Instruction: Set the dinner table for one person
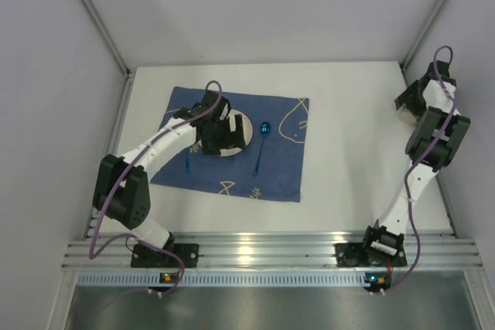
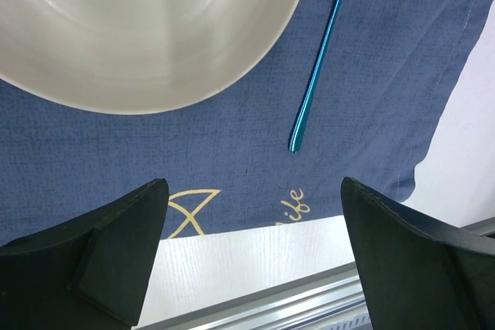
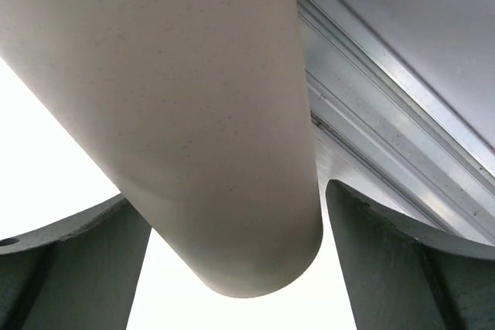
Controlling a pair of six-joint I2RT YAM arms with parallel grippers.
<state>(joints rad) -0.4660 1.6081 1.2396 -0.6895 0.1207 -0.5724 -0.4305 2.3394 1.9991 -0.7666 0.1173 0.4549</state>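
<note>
On the bench [image 1: 348, 183], the blue mat [image 2: 116, 152] is laid toward 10 o'clock; left tool [image 2: 253, 191] is held wide apart above it. At the 3 o'clock edge, right tool [image 3: 232, 199] is closing on a cream cup [image 3: 193, 113].

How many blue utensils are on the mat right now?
2. One blue utensil lies left of the plate; the blue spoon lies right of it, both on the mat. The left arm covers part of the mat, so another may be hidden.
</note>
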